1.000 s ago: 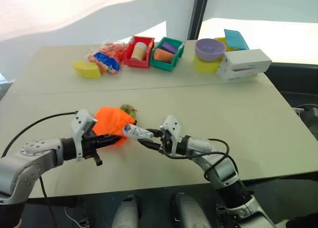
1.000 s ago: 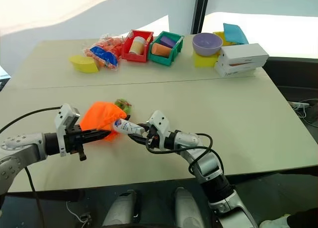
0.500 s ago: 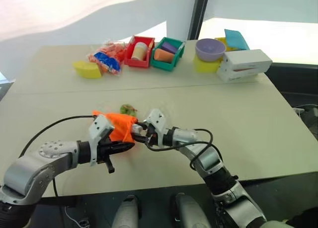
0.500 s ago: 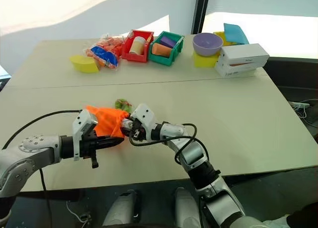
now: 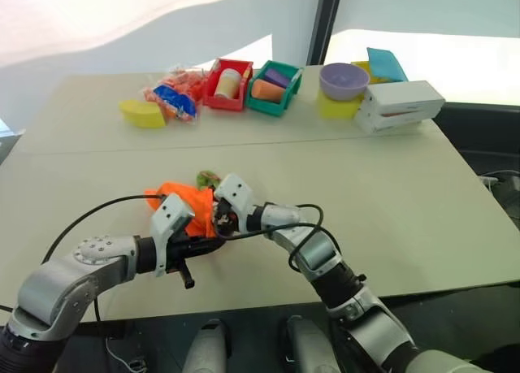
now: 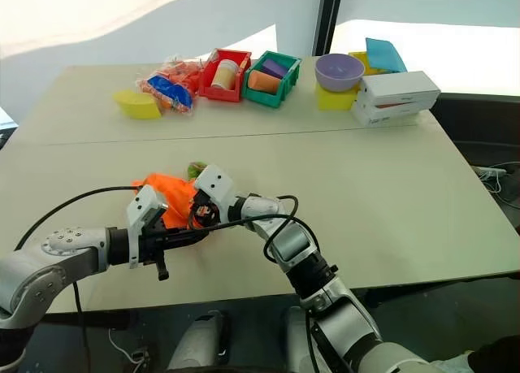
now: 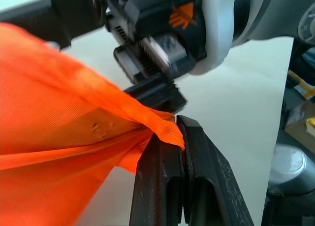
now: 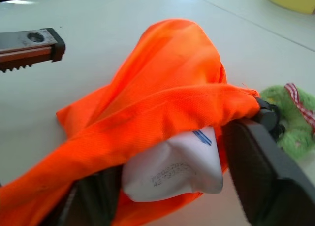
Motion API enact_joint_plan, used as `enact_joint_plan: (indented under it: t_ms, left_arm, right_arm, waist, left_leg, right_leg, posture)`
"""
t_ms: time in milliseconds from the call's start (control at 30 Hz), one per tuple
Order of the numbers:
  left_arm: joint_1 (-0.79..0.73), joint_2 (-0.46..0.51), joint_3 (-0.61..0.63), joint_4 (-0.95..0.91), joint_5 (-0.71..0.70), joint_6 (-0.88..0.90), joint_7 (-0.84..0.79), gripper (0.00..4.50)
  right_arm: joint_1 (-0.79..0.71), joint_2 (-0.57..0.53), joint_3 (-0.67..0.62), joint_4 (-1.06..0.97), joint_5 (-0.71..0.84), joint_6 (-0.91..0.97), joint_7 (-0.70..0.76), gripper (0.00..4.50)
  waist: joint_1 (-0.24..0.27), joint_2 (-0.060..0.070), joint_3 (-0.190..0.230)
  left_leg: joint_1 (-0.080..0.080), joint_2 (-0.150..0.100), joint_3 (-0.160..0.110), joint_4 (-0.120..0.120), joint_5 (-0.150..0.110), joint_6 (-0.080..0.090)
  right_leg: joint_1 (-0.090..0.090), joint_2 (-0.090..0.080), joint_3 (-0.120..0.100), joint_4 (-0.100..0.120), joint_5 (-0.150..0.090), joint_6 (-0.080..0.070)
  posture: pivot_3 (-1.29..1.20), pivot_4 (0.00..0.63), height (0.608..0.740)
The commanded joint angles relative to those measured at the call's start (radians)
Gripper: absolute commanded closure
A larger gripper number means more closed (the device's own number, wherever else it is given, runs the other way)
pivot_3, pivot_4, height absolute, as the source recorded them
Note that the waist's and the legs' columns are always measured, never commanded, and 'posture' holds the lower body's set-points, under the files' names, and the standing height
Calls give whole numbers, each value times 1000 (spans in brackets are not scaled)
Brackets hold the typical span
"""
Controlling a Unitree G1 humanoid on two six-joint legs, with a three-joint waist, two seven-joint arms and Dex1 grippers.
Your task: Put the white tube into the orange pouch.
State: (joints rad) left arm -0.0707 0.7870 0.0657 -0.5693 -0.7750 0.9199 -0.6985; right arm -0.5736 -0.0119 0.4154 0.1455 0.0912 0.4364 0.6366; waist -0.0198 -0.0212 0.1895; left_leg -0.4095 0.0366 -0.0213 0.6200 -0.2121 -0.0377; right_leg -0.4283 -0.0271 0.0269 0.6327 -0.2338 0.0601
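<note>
Over the table's near half, left pincer (image 7: 179,186) clamps orange pouch (image 8: 162,88); right pincer (image 8: 162,196) spread around white tube (image 8: 172,172).

We see a bright orange pouch (image 5: 188,204) on the beige table (image 5: 390,186), gathered between black fingers (image 7: 167,186). Inside its mouth sits the white tube (image 8: 172,169), printed with small grey digits and a blue mark. Beside the pouch lies something green (image 8: 290,113) with a red-and-white striped ribbon. Along the far edge: a yellow wedge (image 5: 141,113), an orange-and-blue packet (image 5: 175,95), a red bin (image 5: 227,84), a green bin (image 5: 275,87), a purple bowl (image 5: 344,80) and a white box (image 5: 400,106).
</note>
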Motion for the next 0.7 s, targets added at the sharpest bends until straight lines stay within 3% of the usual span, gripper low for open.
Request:
enact_joint_plan:
  t_ms: [33,367,700]
  left_arm:
    - [16,-3,82,13,-17,-36,-13,4500]
    - [88,-3,203,115,-6,-79,-32,4500]
    - [202,83,375,295,70,-161,-117,4500]
  right_arm:
    - [35,-37,-13,-138,52,26,64,49]
    - [134,-238,-89,-343,178,133,192,49]
    - [136,-255,-103,-316,159,92,152,49]
  waist:
    - [0,0,0]
    - [-1,0,0]
    - [-3,0,0]
  left_leg:
    - [0,0,0,0,0,0]
    - [0,0,0,0,0,0]
    - [0,0,0,-1,0,0]
  right_leg:
    - [0,0,0,0,0,0]
    - [0,0,0,0,0,0]
    - [-2,0,0,-1,0,0]
  posture:
    - [0,150,740]
    - [0,150,740]
    - [0,150,740]
